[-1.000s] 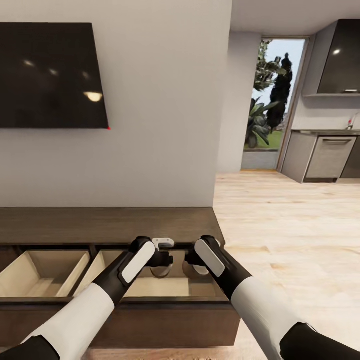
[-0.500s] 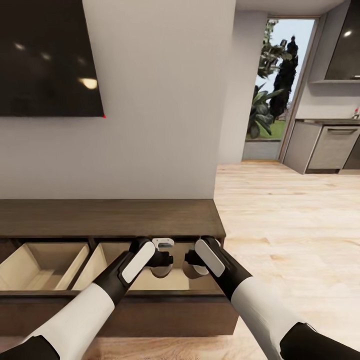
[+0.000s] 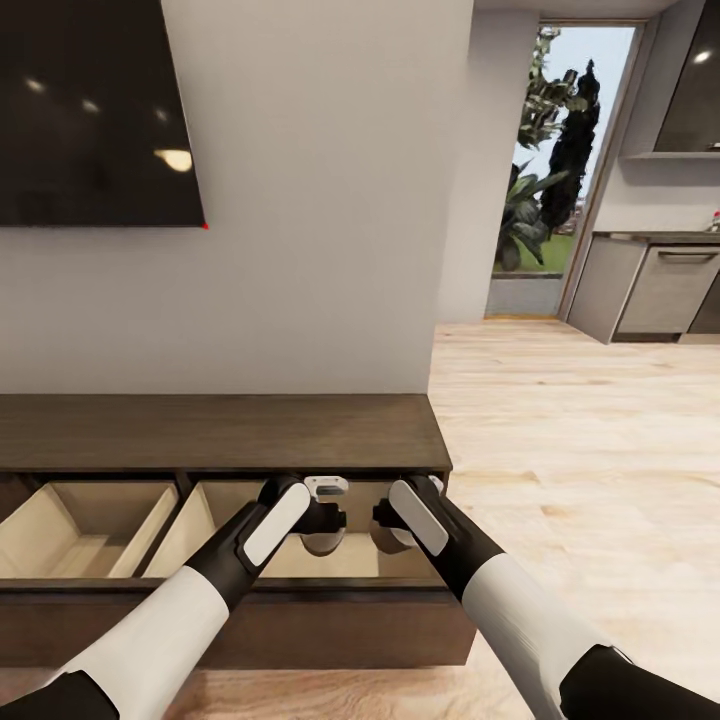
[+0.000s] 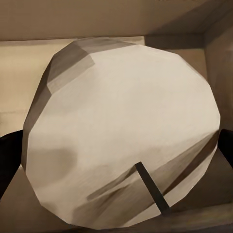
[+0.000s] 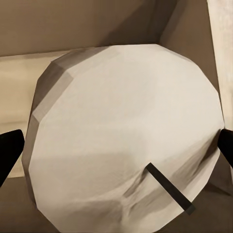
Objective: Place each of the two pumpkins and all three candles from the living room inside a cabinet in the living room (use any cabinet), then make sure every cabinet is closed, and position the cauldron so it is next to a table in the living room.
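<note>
We've got a candle in each gripper: left gripper (image 3: pixel 322 520) pinches one candle (image 4: pixel 121 131), right gripper (image 3: pixel 388 522) pinches the other candle (image 5: pixel 126 131), both hanging over the open drawer (image 3: pixel 300 575) at 12 o'clock. They look light, stiff, smooth-sided, so squeezing across the round flanks seems safest. The cabinet (image 3: pixel 215 430) top sits beyond.

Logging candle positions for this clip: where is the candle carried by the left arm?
The left claw holds the candle over the cabinet's open right-hand compartment, beside the right claw's candle.
</note>
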